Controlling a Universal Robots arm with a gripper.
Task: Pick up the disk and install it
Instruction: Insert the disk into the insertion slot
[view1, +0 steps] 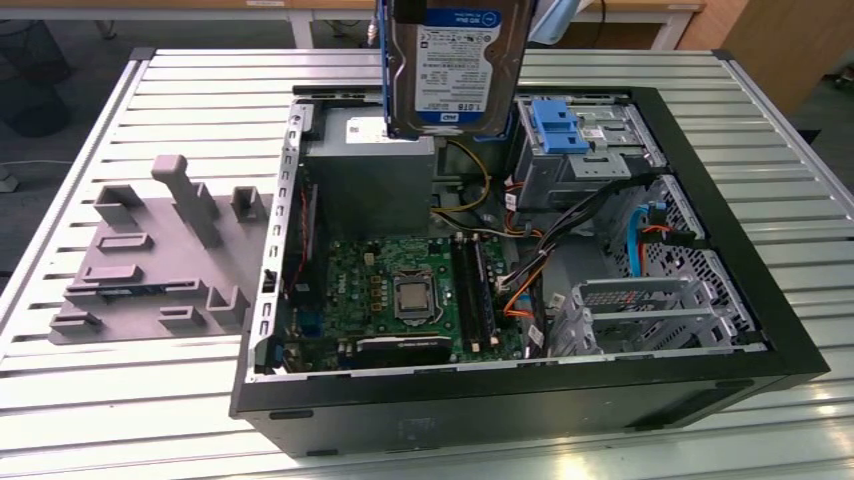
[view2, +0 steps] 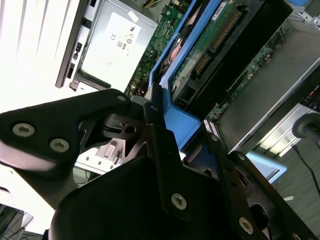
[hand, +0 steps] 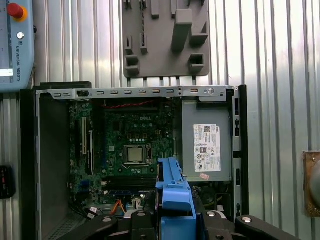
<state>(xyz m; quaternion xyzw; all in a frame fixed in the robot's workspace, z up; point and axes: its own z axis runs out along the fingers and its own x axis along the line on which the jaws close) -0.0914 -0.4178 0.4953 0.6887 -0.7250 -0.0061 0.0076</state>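
Clamping the disk (view1: 447, 65) by its blue bracket (hand: 172, 185) in the gripper (view2: 180, 127), upright above the computer case (view1: 742, 250); probably risking snagging cables (view1: 523, 280) inside the case, or slipping loose.

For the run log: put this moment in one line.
end effector: shut on disk | disk: upright over computer case | install: not done

Blue-framed silver disk (view1: 447, 70), grey fixture (view1: 150, 262)

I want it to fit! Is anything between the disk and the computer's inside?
No lid covers the case. The gripper holds the disk above it. Cables cross by the metal bays on the exterior view's right and may block it.
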